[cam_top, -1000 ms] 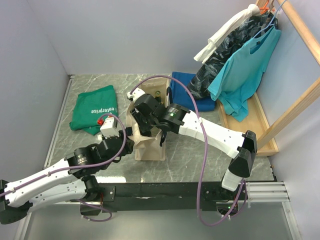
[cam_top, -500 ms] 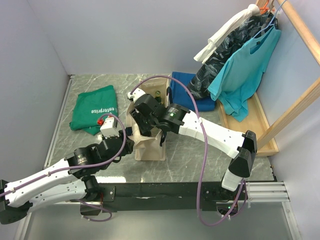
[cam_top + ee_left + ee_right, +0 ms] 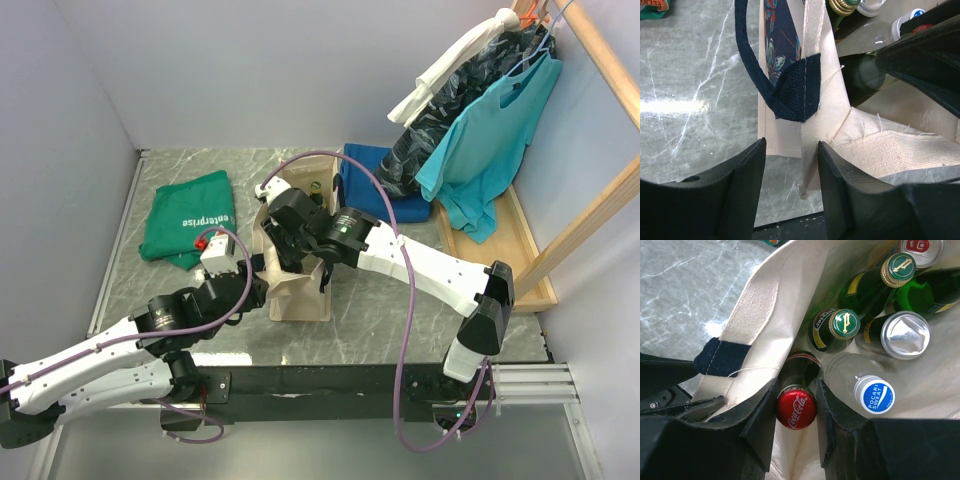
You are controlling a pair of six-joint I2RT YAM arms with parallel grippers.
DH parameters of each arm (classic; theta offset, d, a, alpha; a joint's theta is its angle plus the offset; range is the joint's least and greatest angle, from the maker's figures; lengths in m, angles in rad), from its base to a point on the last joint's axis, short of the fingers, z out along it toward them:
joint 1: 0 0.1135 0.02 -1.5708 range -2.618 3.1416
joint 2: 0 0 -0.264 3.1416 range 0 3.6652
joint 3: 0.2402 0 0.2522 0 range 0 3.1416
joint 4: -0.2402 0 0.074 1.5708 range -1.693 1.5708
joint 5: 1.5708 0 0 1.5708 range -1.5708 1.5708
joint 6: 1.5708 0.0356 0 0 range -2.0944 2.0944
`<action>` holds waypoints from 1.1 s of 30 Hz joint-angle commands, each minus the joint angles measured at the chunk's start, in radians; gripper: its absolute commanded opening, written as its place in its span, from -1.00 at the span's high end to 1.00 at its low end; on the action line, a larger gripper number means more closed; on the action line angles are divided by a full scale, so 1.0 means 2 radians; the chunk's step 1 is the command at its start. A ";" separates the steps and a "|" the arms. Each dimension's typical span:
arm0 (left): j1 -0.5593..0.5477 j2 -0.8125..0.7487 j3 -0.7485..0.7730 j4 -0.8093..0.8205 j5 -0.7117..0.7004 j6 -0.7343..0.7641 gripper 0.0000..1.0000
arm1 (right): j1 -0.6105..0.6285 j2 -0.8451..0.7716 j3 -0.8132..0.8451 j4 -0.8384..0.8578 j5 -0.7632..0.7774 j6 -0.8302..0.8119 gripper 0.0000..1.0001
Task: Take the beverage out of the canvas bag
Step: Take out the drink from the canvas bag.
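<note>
**Right jaws on the cola cap, left open at the bag's edge**

In my right wrist view the right gripper [image 3: 796, 385] is down inside the mouth of the canvas bag [image 3: 760, 295]. Its jaws sit on either side of the red cap of the cola bottle [image 3: 796, 408] and look clenched against it. The bottle stands upright in the near corner of the bag, pressed to the cloth wall, so its long axis runs up along the jaws and straight out through the opening. Close around it are two green bottles [image 3: 844, 322], a clear bottle with a blue cap [image 3: 873, 395] and a silver can [image 3: 905, 335]. The clear bottle touches the outside of one jaw.

The left gripper [image 3: 790, 144] is outside the bag at its rim. The jaws are part open around the seam just below the navy handle [image 3: 747, 55]. The right arm is plainly the one on the drink; the left holds nothing yet.

As I judge it, the pull must go straight up along the bottle's axis, or the neighbours and the cloth will drag.

Against the earlier top views almost nothing differs. Bag and both arms sit where they were, and the bottle has not risen.
</note>
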 commanded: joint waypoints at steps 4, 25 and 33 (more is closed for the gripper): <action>-0.003 -0.006 -0.011 -0.019 0.018 0.000 0.01 | 0.004 -0.030 0.003 0.015 -0.004 -0.022 1.00; -0.003 0.023 0.049 -0.045 -0.029 0.044 -0.05 | 0.005 -0.032 0.048 -0.002 0.018 -0.026 1.00; -0.003 -0.015 0.040 -0.036 -0.042 0.044 -0.05 | 0.005 -0.036 0.068 -0.008 0.019 -0.034 1.00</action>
